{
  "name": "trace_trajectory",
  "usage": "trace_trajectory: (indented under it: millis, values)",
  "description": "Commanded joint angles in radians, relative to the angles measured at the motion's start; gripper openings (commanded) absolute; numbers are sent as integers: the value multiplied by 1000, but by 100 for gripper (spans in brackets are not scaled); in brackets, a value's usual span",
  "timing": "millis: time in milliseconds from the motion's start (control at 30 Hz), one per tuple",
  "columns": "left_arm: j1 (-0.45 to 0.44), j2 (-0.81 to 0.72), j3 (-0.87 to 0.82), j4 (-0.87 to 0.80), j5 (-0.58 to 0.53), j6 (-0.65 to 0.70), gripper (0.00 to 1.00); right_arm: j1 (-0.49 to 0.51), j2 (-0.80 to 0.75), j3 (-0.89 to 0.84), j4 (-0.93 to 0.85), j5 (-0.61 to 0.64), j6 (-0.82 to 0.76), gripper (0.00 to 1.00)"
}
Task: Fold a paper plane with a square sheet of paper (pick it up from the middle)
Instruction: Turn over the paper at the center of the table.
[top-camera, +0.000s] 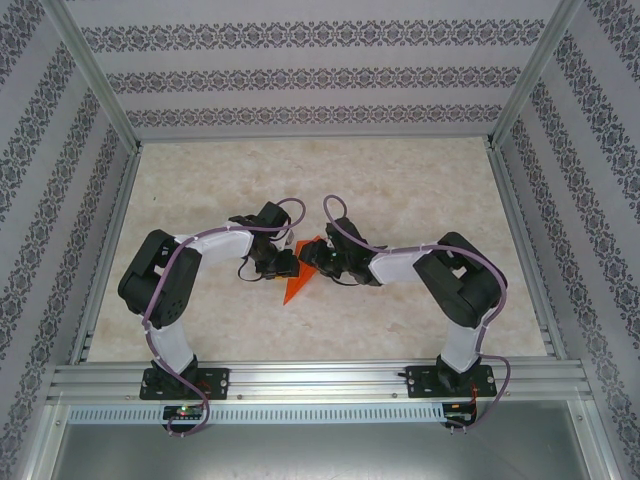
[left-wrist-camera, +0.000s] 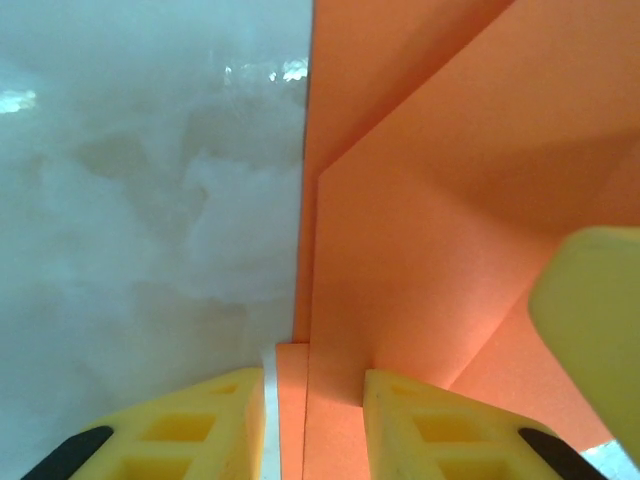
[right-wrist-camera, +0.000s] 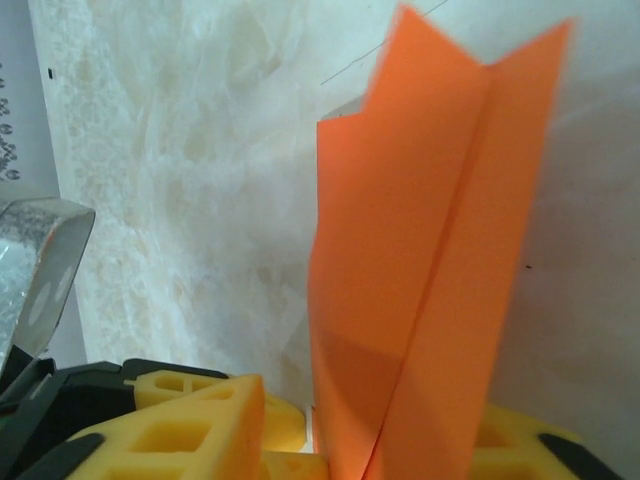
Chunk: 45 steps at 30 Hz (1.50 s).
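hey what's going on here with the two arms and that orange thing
It's a paper-plane fold, partway done. The orange paper, in the middle of the table, already shows a centre crease and angled folds. The right tool is closing on it, the paper rising from between its fingers. The left tool meets it from the other side; whether it is clamping is unclear.

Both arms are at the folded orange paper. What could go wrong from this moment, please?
1. The left gripper and right gripper both straddle the orange paper, close together; uneven pulling may tear it or undo the folds.
2. What seems to be the right gripper's finger sits right beside the left gripper, so they could collide.
3. The paper's far tips splay apart; the crease may spring open.
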Motion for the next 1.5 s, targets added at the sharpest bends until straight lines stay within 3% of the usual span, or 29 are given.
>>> trace_trajectory:
  millis: [0, 333, 733, 1300, 1467]
  values:
    - [-61, 18, -26, 54, 95, -21, 33, -2, 26, 30, 18, -11, -29, 32]
    - [-61, -31, -45, 100, 108, -56, 34, -6, 58, 49, -6, -6, -51, 20]
    - [-60, -218, -105, 121, -7, -97, 38, -19, -23, 33, -64, 27, -88, 7]
    - [-39, -518, -223, 117, -321, -174, 45, -15, -289, 143, -628, 228, -324, 7]
    - [-17, -571, -258, 111, -362, -189, 47, 14, -302, 275, -932, 404, -382, 9]
